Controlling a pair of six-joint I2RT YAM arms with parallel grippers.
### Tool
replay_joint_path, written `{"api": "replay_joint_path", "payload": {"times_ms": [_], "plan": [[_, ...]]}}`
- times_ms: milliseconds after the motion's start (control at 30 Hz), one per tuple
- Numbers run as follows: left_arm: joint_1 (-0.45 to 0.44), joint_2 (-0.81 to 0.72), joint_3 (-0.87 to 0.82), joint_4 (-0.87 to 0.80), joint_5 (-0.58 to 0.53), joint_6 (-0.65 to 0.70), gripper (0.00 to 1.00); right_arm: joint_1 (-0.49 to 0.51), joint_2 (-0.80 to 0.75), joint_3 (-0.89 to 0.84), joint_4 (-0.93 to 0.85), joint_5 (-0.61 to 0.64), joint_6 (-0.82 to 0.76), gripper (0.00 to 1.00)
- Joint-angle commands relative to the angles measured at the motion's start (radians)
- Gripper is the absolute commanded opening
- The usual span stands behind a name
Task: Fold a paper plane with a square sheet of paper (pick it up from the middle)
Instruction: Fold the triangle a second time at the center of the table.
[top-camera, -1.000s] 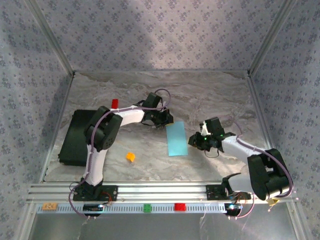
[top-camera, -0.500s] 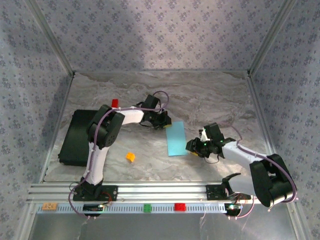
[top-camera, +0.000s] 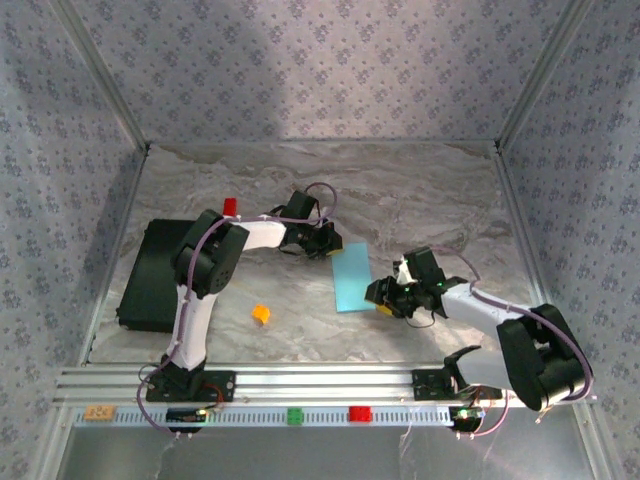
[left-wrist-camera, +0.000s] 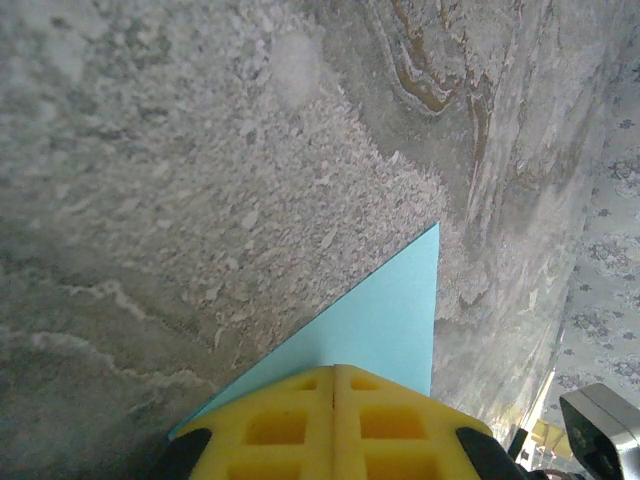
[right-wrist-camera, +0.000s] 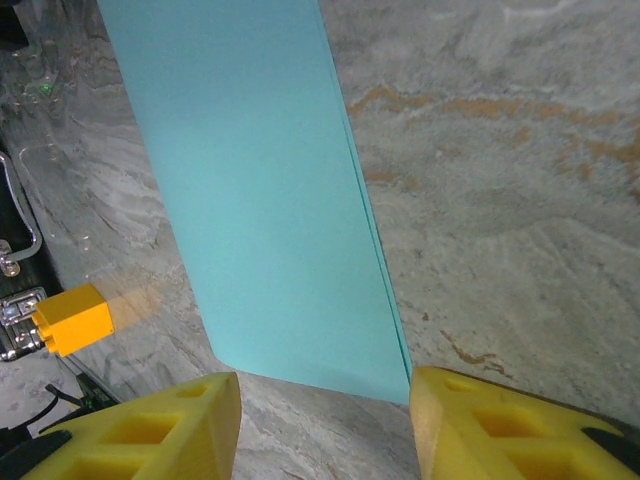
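The sheet of paper (top-camera: 351, 278) is a thin light-blue piece, now a narrow rectangle rather than a square, lying flat on the marbled table (top-camera: 420, 190) a little right of centre. Its long sides run away from the near edge, leaning slightly. Close up, one long edge (right-wrist-camera: 375, 260) shows two layers lying together, and the surface is smooth and uncreased, with sharp corners (left-wrist-camera: 434, 230).

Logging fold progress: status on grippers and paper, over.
Left gripper shut at far corner of the sheet. Right gripper open at its near end. Sheet flat, a folded rectangle. Orange block well clear.
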Motion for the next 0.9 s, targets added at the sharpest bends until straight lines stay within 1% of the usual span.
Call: {"api": "replay_joint_path", "payload": {"times_ms": [0, 167, 333, 433, 667, 867], "plan": [[0.004, 0.032, -0.036, -0.081, -0.052, 0.008, 0.03, 0.008, 0.023, -0.013, -0.013, -0.005, 0.018, 0.48], [0.003, 0.03, -0.036, -0.078, -0.05, 0.004, 0.03, 0.013, 0.05, -0.013, 0.017, -0.011, 0.032, 0.48], [0.004, 0.028, -0.032, -0.076, -0.046, 0.002, 0.02, 0.021, 0.041, -0.009, 0.111, -0.02, 0.087, 0.45], [0.002, 0.028, -0.029, -0.076, -0.045, 0.002, 0.02, 0.022, 0.036, -0.002, 0.134, -0.024, 0.104, 0.44], [0.002, 0.027, -0.026, -0.073, -0.038, 0.0, 0.02, 0.024, 0.034, 0.021, 0.099, -0.013, 0.09, 0.44], [0.001, 0.023, -0.022, -0.079, -0.037, 0.004, 0.02, 0.033, 0.006, 0.037, 0.002, 0.005, 0.069, 0.44]]}}
